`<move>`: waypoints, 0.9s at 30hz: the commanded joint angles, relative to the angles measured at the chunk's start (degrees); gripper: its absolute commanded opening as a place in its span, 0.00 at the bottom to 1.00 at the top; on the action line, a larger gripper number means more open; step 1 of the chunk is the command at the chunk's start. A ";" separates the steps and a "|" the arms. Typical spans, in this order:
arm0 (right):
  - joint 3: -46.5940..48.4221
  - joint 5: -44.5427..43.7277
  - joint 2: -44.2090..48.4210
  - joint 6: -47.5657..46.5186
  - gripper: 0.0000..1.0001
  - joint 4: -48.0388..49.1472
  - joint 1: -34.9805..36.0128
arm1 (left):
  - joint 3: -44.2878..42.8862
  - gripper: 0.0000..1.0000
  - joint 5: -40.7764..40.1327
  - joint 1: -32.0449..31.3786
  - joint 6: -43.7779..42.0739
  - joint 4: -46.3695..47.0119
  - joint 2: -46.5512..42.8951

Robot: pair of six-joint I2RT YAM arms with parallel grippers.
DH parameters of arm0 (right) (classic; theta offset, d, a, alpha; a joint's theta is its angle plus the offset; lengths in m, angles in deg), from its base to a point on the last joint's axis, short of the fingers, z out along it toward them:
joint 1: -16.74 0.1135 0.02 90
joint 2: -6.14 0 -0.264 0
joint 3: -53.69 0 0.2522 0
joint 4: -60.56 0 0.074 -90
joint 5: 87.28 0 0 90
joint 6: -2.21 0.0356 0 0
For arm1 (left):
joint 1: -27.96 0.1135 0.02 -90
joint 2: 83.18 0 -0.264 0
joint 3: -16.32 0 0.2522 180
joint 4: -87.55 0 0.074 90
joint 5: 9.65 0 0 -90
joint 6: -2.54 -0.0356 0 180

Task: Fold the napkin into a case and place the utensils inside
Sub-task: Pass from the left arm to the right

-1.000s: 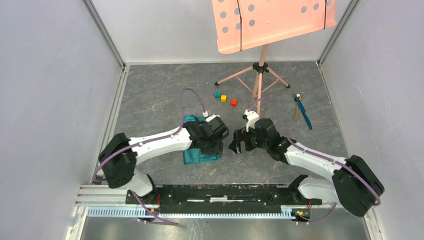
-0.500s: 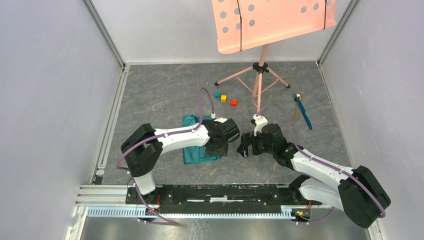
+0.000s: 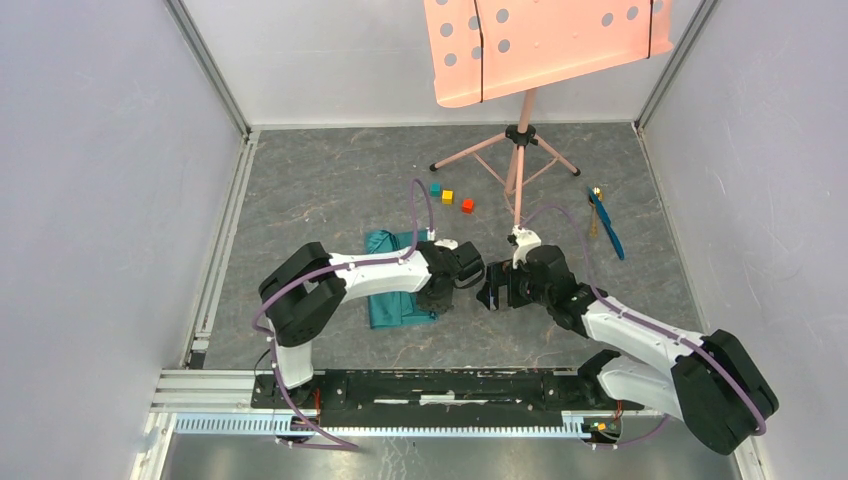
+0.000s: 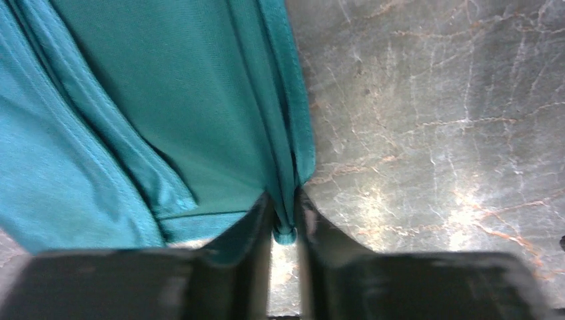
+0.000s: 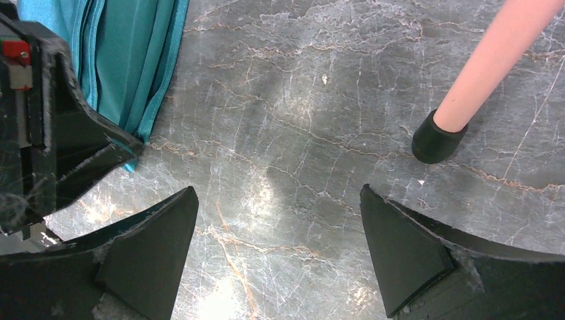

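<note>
Your left gripper (image 4: 282, 223) pinching folded edge of teal napkin (image 4: 153, 93), jaws narrow. Your right gripper (image 5: 276, 247) gaping wide, holding nothing, hovering over grey marbled table (image 5: 300, 100). Utensils (image 3: 604, 222) apparently lying far right, close together.

My worktop (image 3: 330, 190) is grey with a marbled look. On it lie the folded teal napkin (image 3: 385, 308) near my side, three small cubes (image 3: 447, 196) in a row further back, the pink stand (image 3: 517, 150) on its feet, and at the far right the utensils (image 3: 606, 228), seemingly touching, though they are too small to be sure.
</note>
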 commanded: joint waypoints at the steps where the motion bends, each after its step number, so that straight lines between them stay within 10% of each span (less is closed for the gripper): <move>1: 1.12 2.43 -2.09 0.61 0.98 2.34 -0.95 | 0.49 0.14 -4.45 -0.26 0.54 1.59 -0.58; 27: 20.59 14.23 -40.07 31.52 0.92 33.06 3.14 | 11.90 0.02 -2.82 -0.01 0.24 8.11 -19.88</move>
